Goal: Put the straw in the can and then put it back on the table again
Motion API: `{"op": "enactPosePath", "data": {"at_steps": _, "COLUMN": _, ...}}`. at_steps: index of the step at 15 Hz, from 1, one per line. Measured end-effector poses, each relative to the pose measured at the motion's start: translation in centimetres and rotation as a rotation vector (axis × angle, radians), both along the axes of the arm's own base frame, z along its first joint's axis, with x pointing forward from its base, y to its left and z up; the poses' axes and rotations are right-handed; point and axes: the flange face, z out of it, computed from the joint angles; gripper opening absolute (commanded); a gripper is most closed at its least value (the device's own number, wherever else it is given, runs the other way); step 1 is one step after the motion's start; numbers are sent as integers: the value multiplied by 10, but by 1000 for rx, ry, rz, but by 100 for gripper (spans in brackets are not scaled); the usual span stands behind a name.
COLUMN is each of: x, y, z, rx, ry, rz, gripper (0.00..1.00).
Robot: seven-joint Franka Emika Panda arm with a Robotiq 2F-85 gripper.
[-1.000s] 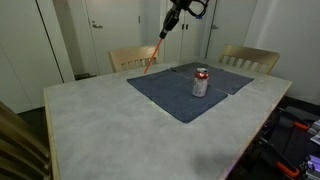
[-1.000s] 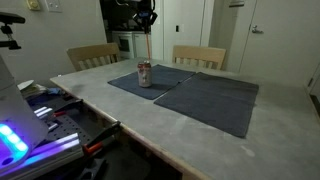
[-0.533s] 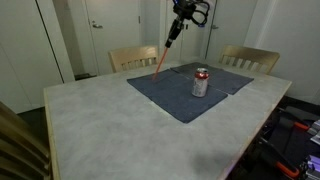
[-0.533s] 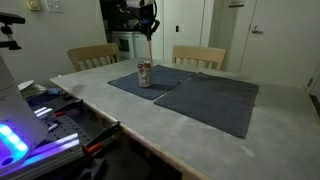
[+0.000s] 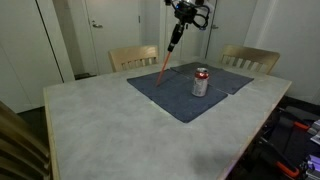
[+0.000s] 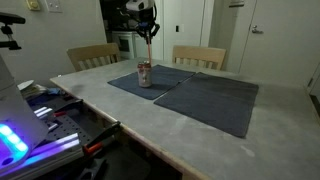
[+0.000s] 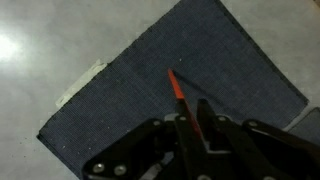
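My gripper [image 5: 175, 35] hangs high above the table [image 5: 110, 125] and is shut on the red-orange straw [image 5: 164, 66], which slants down from the jaws toward the mat. In an exterior view the straw [image 6: 150, 50] hangs behind the can. The silver can with red markings [image 5: 201, 82] stands upright on the dark blue mat [image 5: 185, 90]; it also shows in an exterior view [image 6: 145, 75]. In the wrist view the fingers [image 7: 193, 125] clamp the straw [image 7: 176, 86], its tip over the mat [image 7: 170, 80]. The can is out of the wrist view.
Two dark cloth mats [image 6: 205, 100] lie side by side on the marbled table [image 6: 120, 125]. Two wooden chairs [image 5: 133, 58] [image 5: 250, 58] stand at the far edge. Equipment with lights [image 6: 30, 130] sits beside the table.
The gripper has moved down with the straw held in it. The can has stayed in place.
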Motion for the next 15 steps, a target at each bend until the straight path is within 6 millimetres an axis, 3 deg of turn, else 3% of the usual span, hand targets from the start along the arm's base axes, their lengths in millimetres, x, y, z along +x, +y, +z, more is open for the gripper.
{"op": "enactPosePath", "data": {"at_steps": 7, "x": -1, "y": 5, "z": 6, "rx": 12, "ry": -7, "rz": 1, "gripper": 98}}
{"op": "enactPosePath", "data": {"at_steps": 15, "x": -10, "y": 8, "z": 51, "rx": 102, "ry": -45, "rz": -8, "gripper": 100}}
